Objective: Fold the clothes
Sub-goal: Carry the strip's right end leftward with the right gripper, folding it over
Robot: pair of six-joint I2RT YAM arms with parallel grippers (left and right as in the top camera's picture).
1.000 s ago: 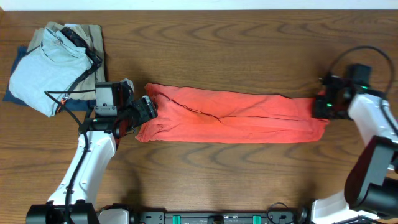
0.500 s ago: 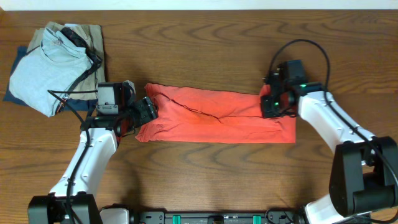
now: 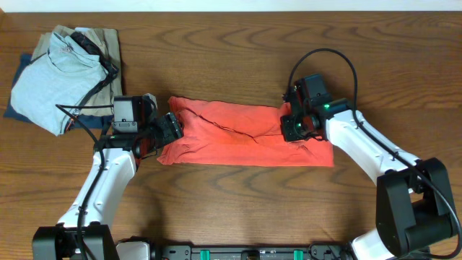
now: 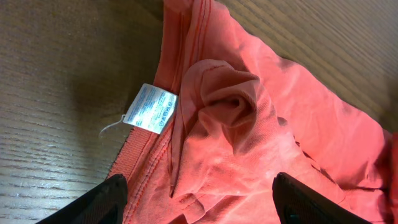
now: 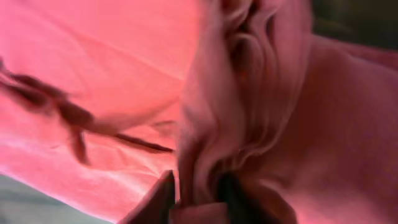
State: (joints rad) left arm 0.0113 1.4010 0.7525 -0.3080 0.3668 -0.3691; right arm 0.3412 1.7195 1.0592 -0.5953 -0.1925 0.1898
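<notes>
A coral-red cotton T-shirt [image 3: 231, 141] is laid on a brown wooden counter [image 3: 238, 58], gathered into a long, narrow, creased band running left to right across the middle. Its right end is doubled back leftward over the band, where a bunch of cloth is pinched in the right end effector [image 3: 291, 128]; up close, deep soft folds fill the right wrist view. Its left end lies on the counter with the ribbed neckline exposed. A small white care label [image 4: 149, 107] is sewn there, with a rose-like knot of cloth just beside it. This end is framed by the spread fingers of the left end effector [image 4: 205, 199].
</notes>
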